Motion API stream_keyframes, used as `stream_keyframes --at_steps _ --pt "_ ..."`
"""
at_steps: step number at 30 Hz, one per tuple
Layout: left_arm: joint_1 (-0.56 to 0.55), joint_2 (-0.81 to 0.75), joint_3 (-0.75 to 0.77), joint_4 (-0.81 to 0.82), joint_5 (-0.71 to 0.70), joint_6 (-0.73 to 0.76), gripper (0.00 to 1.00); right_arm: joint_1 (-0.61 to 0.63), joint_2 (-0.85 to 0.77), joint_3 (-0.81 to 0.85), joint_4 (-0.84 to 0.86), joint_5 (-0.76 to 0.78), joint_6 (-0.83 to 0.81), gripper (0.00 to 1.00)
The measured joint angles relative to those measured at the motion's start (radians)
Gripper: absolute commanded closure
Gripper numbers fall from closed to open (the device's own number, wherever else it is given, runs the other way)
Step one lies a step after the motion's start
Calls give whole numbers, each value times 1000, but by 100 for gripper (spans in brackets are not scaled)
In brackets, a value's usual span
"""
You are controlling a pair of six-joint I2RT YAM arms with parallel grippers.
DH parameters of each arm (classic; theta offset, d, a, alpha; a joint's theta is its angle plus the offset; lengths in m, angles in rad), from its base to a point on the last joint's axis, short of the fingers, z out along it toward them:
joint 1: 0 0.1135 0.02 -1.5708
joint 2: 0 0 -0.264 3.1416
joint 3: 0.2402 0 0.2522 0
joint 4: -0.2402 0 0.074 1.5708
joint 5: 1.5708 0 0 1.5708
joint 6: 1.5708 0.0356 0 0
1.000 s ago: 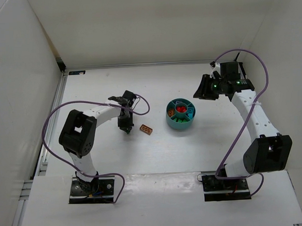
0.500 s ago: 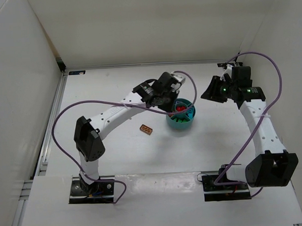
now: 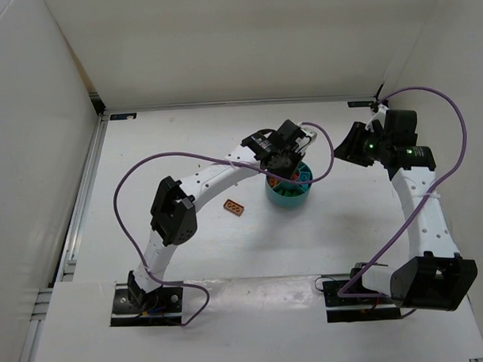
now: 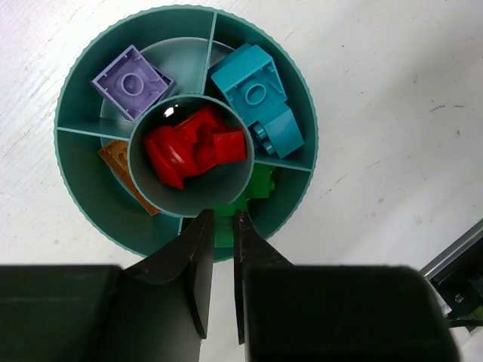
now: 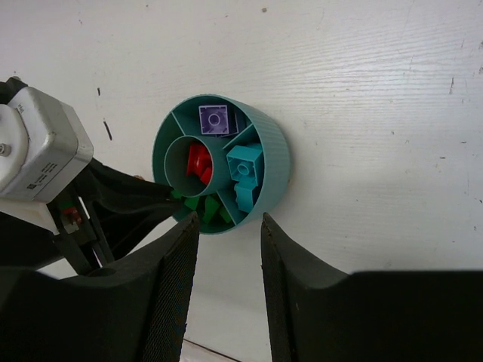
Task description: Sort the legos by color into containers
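The teal bowl sits near the middle of the tabletop, slightly toward the right edge. The left gripper hangs over its green compartment, jaws almost closed; I cannot tell whether a brick is pinched between them. The right gripper is partly open and empty, toward the far-right corner. A piece dropped this close to the inner wall may hop into the red cup or overboard. A second ago the left gripper stood by the orange brick, which lies unmoved.

Glossy plastic legos, matt ribbed plastic bowl, scuffed white table
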Motion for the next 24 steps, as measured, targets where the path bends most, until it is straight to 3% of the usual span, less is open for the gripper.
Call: stream_keyframes --at_steps 4,8,20,24 --pt "0 1 0 1 6 0 70 0 0 -1 2 -3 0 58" --pt "0 1 0 -1 10 -2 45 0 7 -1 7 -3 -1 58" --pt "0 -8 -1 -6 33 0 41 8 14 -1 8 -4 -7 58" --pt "16 -97 -89 18 33 -18 40 130 16 10 -6 64 -59 56"
